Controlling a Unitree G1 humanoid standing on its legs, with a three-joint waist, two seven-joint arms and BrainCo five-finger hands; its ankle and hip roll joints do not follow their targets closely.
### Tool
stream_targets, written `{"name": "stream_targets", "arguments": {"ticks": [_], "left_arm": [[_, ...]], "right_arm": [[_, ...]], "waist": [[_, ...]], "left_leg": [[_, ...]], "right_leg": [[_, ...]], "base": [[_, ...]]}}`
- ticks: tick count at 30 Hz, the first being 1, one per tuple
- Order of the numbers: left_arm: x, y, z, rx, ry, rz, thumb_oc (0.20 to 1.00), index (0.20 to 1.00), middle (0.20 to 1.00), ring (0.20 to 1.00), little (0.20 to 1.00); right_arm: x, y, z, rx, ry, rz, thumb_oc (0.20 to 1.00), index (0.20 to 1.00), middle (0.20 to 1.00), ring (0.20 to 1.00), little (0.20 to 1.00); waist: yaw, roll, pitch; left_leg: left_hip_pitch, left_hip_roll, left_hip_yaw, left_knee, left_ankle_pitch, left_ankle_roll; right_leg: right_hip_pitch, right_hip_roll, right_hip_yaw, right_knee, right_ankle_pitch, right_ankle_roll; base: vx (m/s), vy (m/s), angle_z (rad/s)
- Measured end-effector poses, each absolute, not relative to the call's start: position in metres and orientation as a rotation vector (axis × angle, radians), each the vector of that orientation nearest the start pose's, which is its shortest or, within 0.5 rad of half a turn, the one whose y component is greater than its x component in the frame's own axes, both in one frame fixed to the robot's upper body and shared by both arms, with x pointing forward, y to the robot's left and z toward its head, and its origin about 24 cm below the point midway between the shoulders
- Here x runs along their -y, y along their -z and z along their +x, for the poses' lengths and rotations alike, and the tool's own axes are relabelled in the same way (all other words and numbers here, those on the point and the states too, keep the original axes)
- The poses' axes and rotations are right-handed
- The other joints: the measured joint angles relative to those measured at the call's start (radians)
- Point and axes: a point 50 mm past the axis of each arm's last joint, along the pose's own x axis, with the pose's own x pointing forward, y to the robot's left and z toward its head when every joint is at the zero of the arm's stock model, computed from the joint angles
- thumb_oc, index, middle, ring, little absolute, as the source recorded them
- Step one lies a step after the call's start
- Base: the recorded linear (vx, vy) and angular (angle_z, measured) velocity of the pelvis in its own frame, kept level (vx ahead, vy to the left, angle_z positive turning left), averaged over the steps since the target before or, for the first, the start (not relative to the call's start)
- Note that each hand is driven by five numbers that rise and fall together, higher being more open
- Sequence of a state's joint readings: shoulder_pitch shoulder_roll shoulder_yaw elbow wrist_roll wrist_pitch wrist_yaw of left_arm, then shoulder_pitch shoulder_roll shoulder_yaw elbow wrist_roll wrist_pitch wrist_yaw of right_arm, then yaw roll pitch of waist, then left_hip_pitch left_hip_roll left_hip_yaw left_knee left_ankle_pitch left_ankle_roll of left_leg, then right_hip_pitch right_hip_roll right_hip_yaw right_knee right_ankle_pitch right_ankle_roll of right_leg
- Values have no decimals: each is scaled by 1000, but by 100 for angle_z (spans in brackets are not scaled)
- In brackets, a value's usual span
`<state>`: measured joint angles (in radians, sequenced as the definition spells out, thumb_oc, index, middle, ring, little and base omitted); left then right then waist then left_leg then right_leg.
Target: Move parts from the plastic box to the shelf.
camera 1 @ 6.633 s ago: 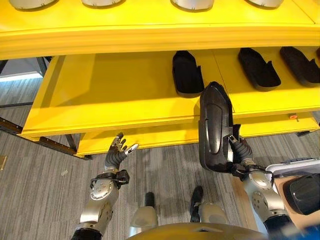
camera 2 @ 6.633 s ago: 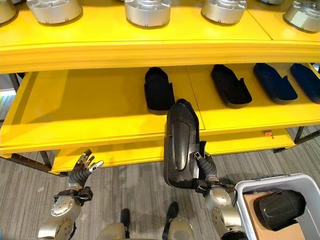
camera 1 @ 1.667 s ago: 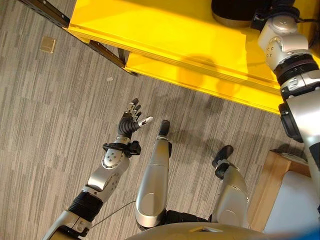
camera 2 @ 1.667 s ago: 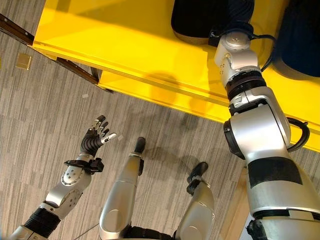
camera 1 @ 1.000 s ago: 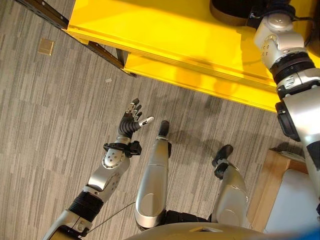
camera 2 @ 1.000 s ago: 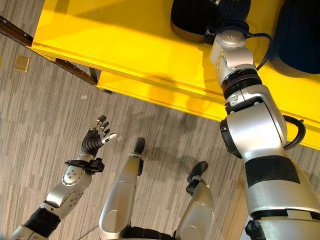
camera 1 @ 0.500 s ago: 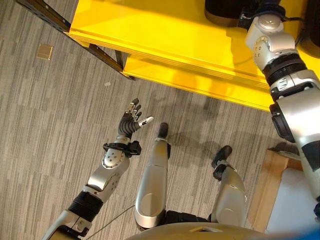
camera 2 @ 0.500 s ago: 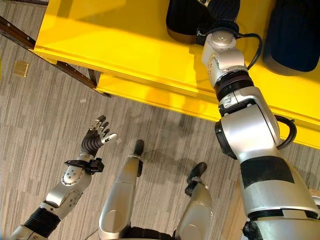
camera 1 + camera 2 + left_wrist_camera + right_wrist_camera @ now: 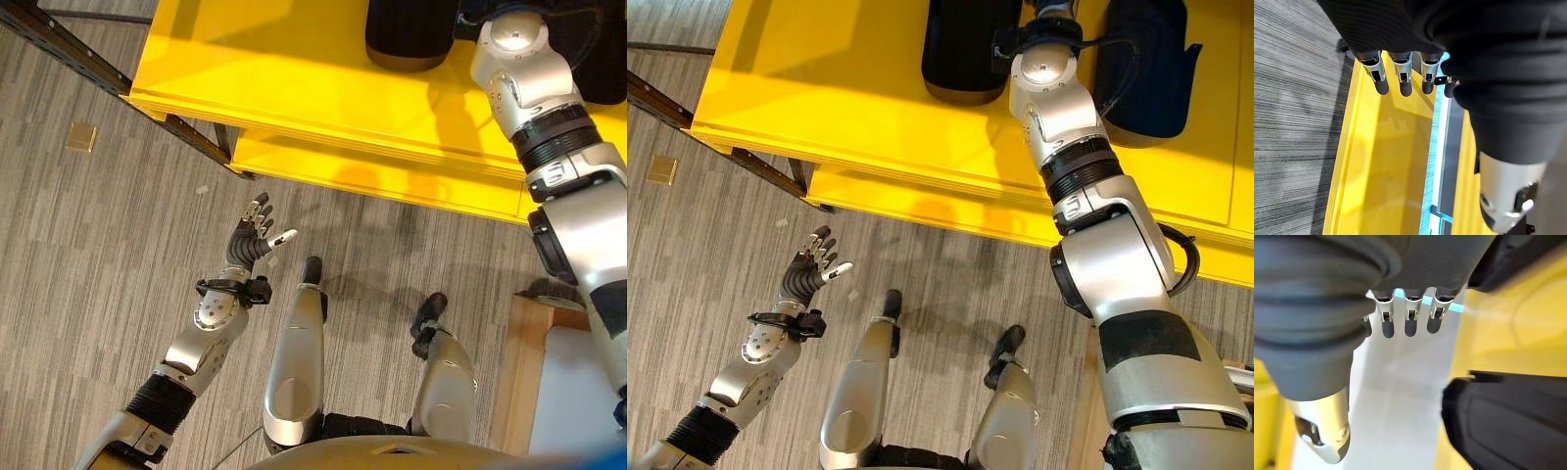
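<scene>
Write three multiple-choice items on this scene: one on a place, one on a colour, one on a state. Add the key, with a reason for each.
1. Where is the robot's left hand?
A) Above the grey striped carpet floor, in front of the shelf
B) Resting on the shelf
C) Inside a plastic box

2. What colour is the broad flat shelf?
A) Blue
B) Yellow
C) White

3. How are the fingers of the right hand?
A) Curled round a black part
B) Curled into an empty fist
C) Straight, holding nothing

Key:
1 A: the head views show it over the floor, short of the shelf edge.
2 B: the boards are bright yellow in every view.
3 C: its wrist view shows straight fingers with nothing in them, and the black moulded part lies apart on the shelf.
</scene>
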<state>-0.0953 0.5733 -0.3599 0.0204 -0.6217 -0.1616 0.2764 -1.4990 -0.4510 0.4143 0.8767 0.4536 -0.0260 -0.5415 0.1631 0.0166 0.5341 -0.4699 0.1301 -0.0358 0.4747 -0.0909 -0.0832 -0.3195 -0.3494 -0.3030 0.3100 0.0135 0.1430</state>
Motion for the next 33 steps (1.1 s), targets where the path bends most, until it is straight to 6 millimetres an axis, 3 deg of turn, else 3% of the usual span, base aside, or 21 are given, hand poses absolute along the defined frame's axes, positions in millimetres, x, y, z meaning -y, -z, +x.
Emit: {"name": "stream_targets", "arguments": {"ticks": [6,12,15,16,18,19,23,28,33], "left_arm": [[-196,-66,263,37,20,-52,1000,1000,1000,1000,1000],[-208,-65,260,31,-10,-48,1000,1000,1000,1000,1000],[-214,-61,257,10,-36,-45,1000,1000,1000,1000,1000],[-218,-56,252,-13,-57,-46,1000,1000,1000,1000,1000],[-220,-48,245,-46,-79,-62,1000,1000,1000,1000,1000],[-222,-42,239,-63,-100,-82,1000,1000,1000,1000,1000],[-220,-24,224,-138,-120,-117,1000,1000,1000,1000,1000],[-211,-22,225,-135,-115,-144,1000,1000,1000,1000,1000],[-217,-13,214,-167,-162,-161,1000,1000,1000,1000,1000]], "right_arm": [[127,-377,385,707,269,-115,1000,1000,1000,1000,1000],[129,-340,374,728,197,-84,1000,1000,1000,1000,1000],[133,-304,367,692,154,-26,1000,1000,1000,1000,1000],[133,-279,367,626,122,-29,1000,1000,1000,1000,1000],[141,-247,361,553,105,33,1000,1000,1000,1000,1000],[145,-216,352,485,87,62,1000,1000,1000,1000,1000],[150,-149,328,295,43,147,1000,1000,1000,1000,1000],[153,-130,312,253,-23,146,1000,1000,1000,1000,1000],[165,-119,287,243,-120,63,1000,1000,1000,1000,1000]], "waist": [[-13,0,-3],[-37,-2,-19],[-47,-2,-32],[-61,2,-48],[-74,1,-73],[-79,1,-91],[-123,17,-136],[-161,37,-160],[-173,44,-200]], "left_leg": [[61,18,25,-40,5,-8],[149,46,40,-112,18,-28],[191,62,58,-158,32,-40],[209,66,61,-182,37,-45],[237,83,85,-217,45,-51],[263,91,97,-239,48,-56],[342,125,139,-319,68,-70],[377,150,152,-351,76,-65],[424,180,192,-378,83,-63]], "right_leg": [[36,19,19,-31,13,1],[97,52,20,-73,14,-3],[110,72,32,-94,18,-9],[114,80,35,-104,18,-11],[117,92,45,-111,15,-14],[126,104,53,-120,14,-17],[137,145,83,-124,3,-34],[115,171,103,-81,-23,-54],[35,189,150,90,-129,-86]], "base": [[-2,-59,-12],[-7,-75,-12],[-10,-64,-19],[-1,-76,-22],[3,-89,-27],[-6,-84,-37],[-11,-80,-34],[-12,-79,-20],[-2,-147,-21]]}}
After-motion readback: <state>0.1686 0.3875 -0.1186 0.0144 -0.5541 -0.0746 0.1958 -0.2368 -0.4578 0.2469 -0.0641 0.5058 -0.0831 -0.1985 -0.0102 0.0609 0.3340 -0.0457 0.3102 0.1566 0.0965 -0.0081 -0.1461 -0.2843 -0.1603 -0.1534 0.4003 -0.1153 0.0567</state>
